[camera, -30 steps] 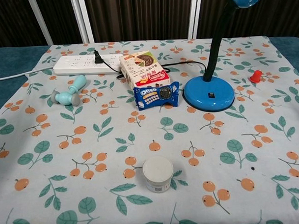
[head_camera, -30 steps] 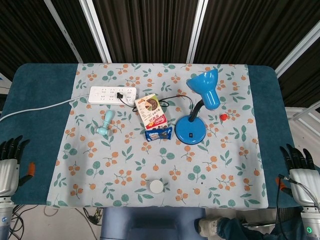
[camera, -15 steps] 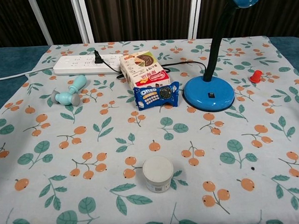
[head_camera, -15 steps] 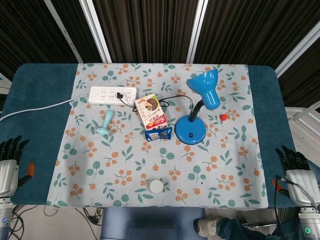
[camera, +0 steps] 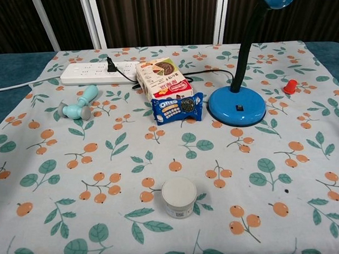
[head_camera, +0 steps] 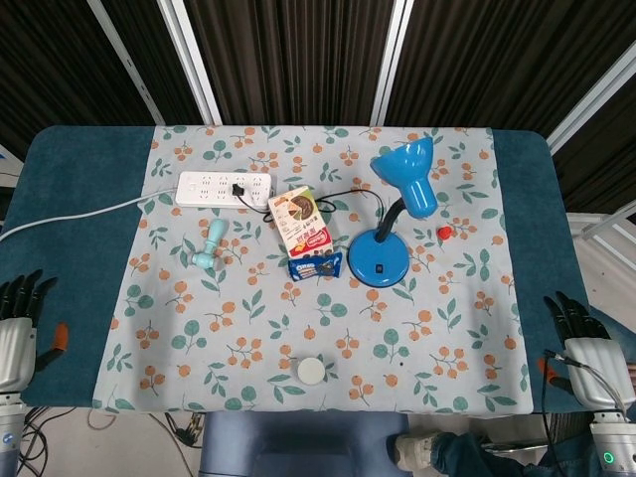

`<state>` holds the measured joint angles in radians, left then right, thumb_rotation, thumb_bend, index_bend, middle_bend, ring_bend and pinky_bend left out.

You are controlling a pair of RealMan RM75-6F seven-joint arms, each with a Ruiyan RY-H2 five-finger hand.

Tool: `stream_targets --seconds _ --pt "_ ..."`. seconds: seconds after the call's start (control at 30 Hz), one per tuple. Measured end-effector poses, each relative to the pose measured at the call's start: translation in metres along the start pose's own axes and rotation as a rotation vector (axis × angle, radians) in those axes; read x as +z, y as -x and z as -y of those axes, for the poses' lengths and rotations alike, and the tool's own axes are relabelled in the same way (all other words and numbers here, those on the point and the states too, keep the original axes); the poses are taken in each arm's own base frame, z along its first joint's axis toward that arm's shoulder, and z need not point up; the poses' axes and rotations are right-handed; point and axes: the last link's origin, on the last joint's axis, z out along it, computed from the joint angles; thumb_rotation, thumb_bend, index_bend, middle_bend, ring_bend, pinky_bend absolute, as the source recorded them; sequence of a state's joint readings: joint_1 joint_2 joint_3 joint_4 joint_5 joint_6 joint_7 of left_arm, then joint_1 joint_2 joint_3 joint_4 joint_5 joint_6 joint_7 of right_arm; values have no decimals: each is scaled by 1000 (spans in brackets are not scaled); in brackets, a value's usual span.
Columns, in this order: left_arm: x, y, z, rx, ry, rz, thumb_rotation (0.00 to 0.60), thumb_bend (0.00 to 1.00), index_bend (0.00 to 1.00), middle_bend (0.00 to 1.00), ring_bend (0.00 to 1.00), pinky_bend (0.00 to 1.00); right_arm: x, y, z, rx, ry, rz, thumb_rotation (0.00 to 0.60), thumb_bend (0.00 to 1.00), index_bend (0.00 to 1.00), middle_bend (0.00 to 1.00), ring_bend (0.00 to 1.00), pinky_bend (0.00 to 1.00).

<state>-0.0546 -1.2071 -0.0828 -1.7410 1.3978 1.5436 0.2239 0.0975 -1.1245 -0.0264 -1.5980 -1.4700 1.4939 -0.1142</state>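
Note:
My left hand (head_camera: 18, 333) hangs beside the table's near left corner, fingers spread, holding nothing. My right hand (head_camera: 586, 343) hangs off the near right corner, fingers also spread and empty. Neither hand shows in the chest view. On the floral cloth (head_camera: 328, 328) stand a blue desk lamp (head_camera: 391, 234) (camera: 237, 105), a snack box (head_camera: 300, 221) (camera: 163, 78) and a blue Oreo pack (head_camera: 315, 265) (camera: 178, 108). A small white jar (head_camera: 312, 371) (camera: 179, 197) sits near the front edge.
A white power strip (head_camera: 225, 188) (camera: 98, 73) with a black plug lies at the back left, its cable running off left. A pale blue toy hammer (head_camera: 209, 244) (camera: 79, 104) lies left of the box. A small red object (head_camera: 444, 232) (camera: 290, 86) sits right of the lamp.
My right hand has shifted slightly left and down at the table's corner. The left hand and the objects on the cloth have stayed put.

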Motion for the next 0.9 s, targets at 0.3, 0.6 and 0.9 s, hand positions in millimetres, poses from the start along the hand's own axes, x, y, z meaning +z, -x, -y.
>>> stream_targets --seconds 0.3,0.6,0.9 --pt "0 1 -1 -2 0 6 600 474 141 40 31 49 27 10 26 80 -86 122 600 325 21 263 387 400" --pt "0 0 0 -7 -4 9 600 474 141 39 31 49 93 21 85 68 -229 276 600 476 21 535 637 554" --pt "0 1 1 -9 -9 17 600 474 141 39 31 49 129 32 138 44 -287 366 600 553 3 631 717 664"
